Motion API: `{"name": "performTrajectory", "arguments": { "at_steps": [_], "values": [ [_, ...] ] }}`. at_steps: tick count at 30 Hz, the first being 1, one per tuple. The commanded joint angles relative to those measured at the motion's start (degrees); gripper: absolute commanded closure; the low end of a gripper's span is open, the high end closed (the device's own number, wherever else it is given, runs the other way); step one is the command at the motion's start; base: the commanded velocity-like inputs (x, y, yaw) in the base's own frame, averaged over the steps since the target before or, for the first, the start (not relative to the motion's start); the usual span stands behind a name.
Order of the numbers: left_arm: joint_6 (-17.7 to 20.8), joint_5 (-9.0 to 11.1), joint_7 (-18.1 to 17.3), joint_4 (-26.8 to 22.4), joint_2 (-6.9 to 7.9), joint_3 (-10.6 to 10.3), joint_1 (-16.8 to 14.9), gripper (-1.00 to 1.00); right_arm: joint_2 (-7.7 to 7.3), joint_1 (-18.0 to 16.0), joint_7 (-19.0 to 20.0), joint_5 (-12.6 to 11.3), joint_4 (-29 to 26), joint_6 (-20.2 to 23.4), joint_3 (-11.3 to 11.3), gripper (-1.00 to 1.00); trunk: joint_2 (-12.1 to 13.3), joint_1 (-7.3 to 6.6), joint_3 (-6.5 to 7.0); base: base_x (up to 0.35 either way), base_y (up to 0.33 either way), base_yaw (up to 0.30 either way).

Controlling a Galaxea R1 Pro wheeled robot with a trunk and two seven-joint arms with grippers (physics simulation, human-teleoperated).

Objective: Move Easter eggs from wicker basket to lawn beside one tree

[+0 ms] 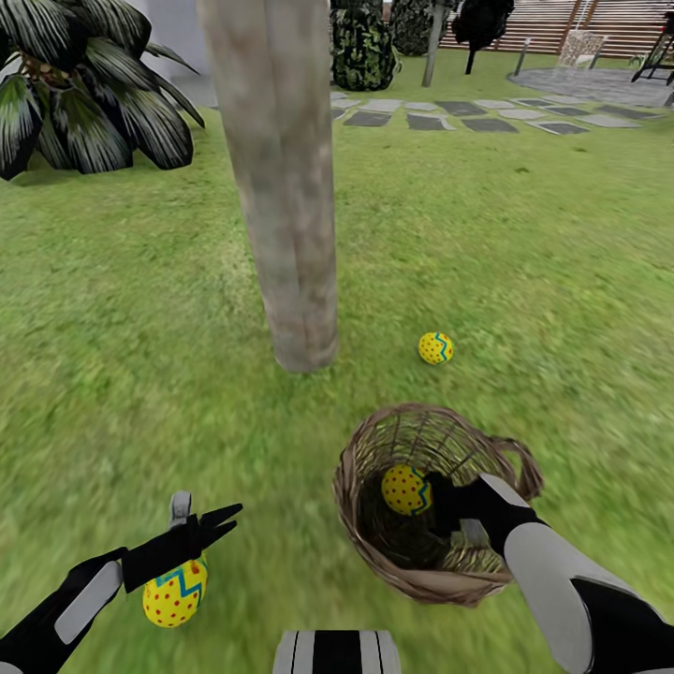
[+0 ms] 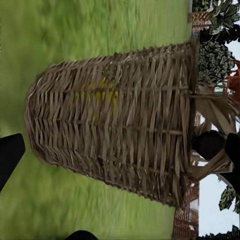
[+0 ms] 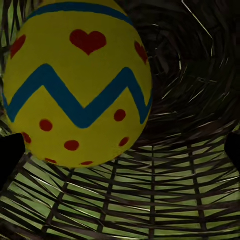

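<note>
Easter eggs: we see one (image 1: 435, 348) on the lawn (image 1: 524, 281) right of the tree (image 1: 281, 187), one (image 1: 405, 490) inside the wicker basket (image 1: 374, 552) beside our right fingers (image 1: 445, 505), spread apart, and one (image 1: 174, 592) beneath our left fingers (image 1: 201, 529), also apart.

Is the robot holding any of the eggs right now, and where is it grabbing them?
Cannot be told. The right gripper is inside the wicker basket beside an egg; the left gripper hovers over another egg.
</note>
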Motion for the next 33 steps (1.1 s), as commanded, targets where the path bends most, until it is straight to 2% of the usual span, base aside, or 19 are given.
{"name": "performTrajectory", "arguments": {
  "at_steps": [1,22,33],
  "values": [
    [0.00,0.00,0.00,0.00,0.00,-0.01,-0.02,-1.00,-0.03,0.00,0.00,-0.01,0.00,0.00,0.00,-1.00,0.00,0.00,0.00,0.103,0.076,-0.014],
    [0.00,0.00,0.00,0.00,0.00,-0.01,-0.03,-1.00,-0.40,0.01,0.00,-0.07,-0.06,0.03,0.00,-1.00,0.00,0.00,0.00,0.029,0.022,-0.015],
    [0.00,0.00,0.08,0.02,-0.06,-0.02,-0.01,-1.00,-1.96,-0.08,0.00,-0.09,-0.24,-0.07,0.04,-1.00,0.00,0.00,0.00,0.000,0.000,0.000]
  ]
}}
